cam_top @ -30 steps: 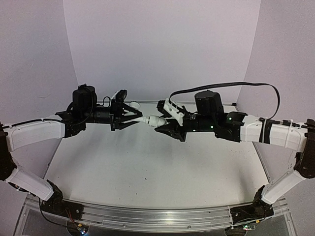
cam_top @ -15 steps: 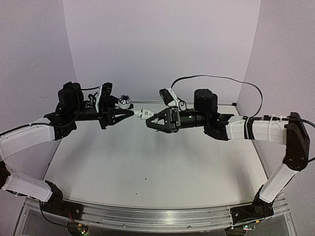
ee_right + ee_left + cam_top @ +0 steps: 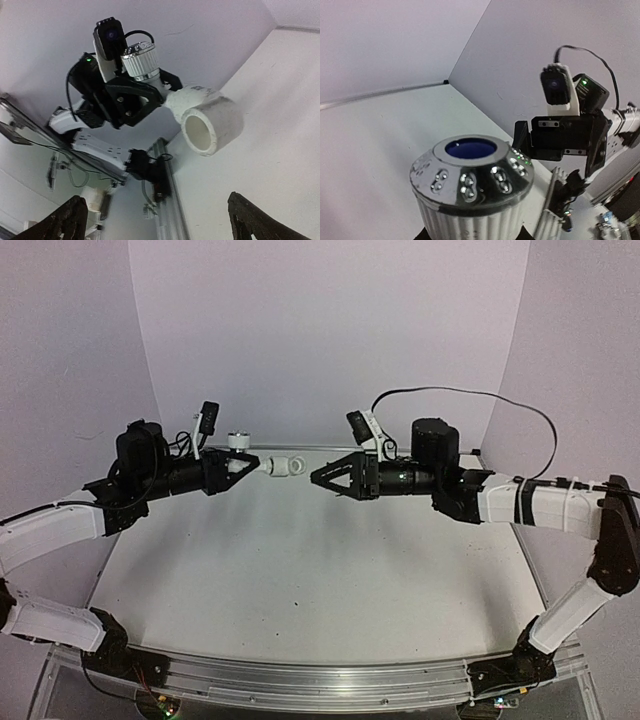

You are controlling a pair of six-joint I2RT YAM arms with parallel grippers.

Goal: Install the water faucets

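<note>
Left gripper (image 3: 235, 466) clamps faucet (image 3: 278, 466), contact hard to see; right gripper (image 3: 322, 478) wide open, apart.

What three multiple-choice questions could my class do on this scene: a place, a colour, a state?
1. Where is the faucet? A. in the left claw B. in the other claw C. out of sight
2. What colour is the centre of its shiny cap? A. red B. blue C. green
3. How is the right claw? A. shut on the faucet B. shut, empty C. open
Answers: 1A, it pinches the white part; 2B, seen from the left wrist; 3C, spread wide, a gap before the faucet.
</note>
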